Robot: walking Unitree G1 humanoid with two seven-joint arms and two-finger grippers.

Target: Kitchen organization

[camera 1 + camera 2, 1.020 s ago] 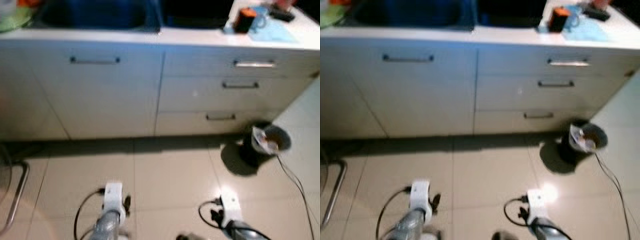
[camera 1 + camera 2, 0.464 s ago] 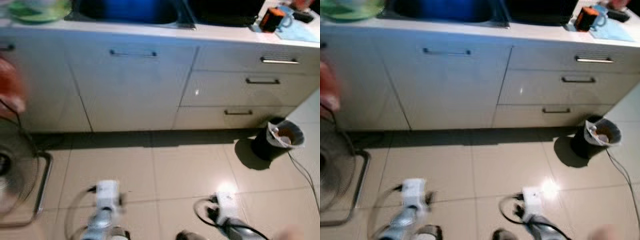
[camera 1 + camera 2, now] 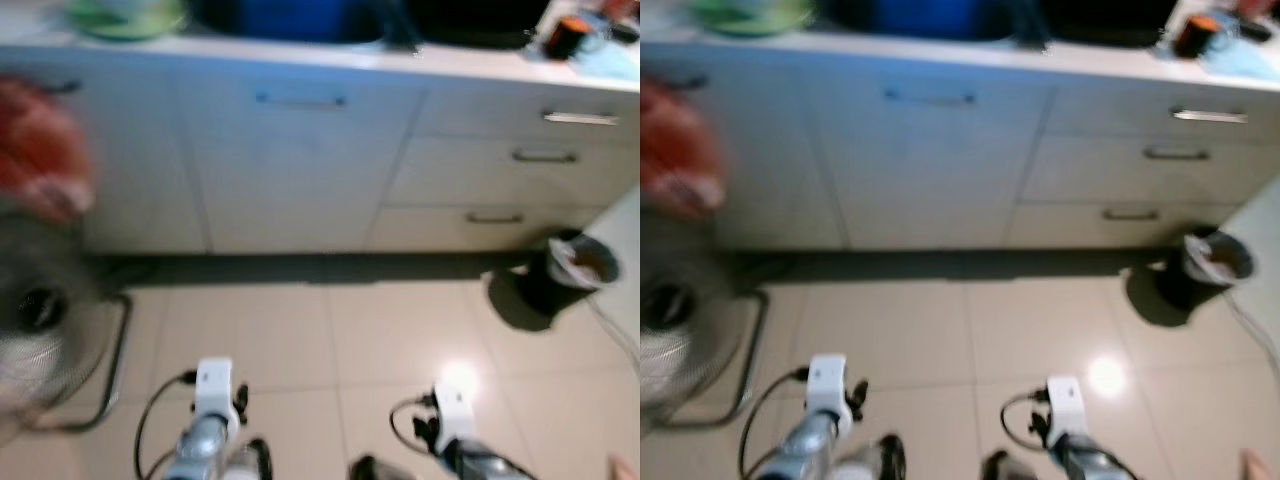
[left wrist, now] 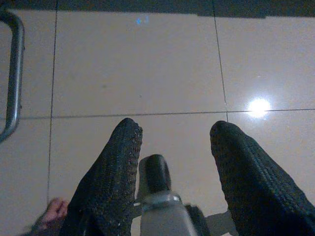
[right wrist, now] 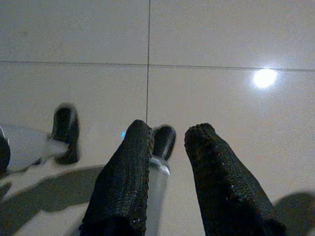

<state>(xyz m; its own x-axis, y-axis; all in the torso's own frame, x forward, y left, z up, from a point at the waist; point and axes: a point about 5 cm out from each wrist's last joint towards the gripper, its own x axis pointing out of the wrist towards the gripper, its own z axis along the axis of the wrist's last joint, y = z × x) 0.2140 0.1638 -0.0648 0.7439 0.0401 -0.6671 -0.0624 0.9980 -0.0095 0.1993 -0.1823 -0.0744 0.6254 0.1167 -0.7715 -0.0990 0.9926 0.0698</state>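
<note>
- Left eye view puts the kitchen counter (image 3: 330,55) ahead of you at the far side of the scene, blurred, with white cabinet fronts (image 3: 300,160) below it running left to right.
- On the counter's far left you have a green dish (image 3: 125,18); at its far right an orange and black mug (image 3: 568,36) sits beside a light blue cloth (image 3: 610,62). A dark sink basin (image 3: 290,18) lies between them.
- Three drawers (image 3: 520,155) stack on the right of the cabinets, each with a bar handle.
- On the tiled floor (image 3: 330,340) to the right, a small black bin (image 3: 570,275) with a pale liner stands just in front of the lowest drawer.
- At the left you see a standing fan (image 3: 40,330) with its metal base loop (image 4: 12,69) on the floor, and a blurred red shape (image 3: 40,145) above it.
- Your left gripper (image 4: 174,147) hangs low over the tiles, fingers (image 4: 110,177) spread apart, holding nothing.
- Your right gripper (image 5: 167,147) also hangs over the floor, fingers (image 5: 123,182) parted with a narrower gap, nothing between them.
- Both silver arms show at the near edge of the head views.
</note>
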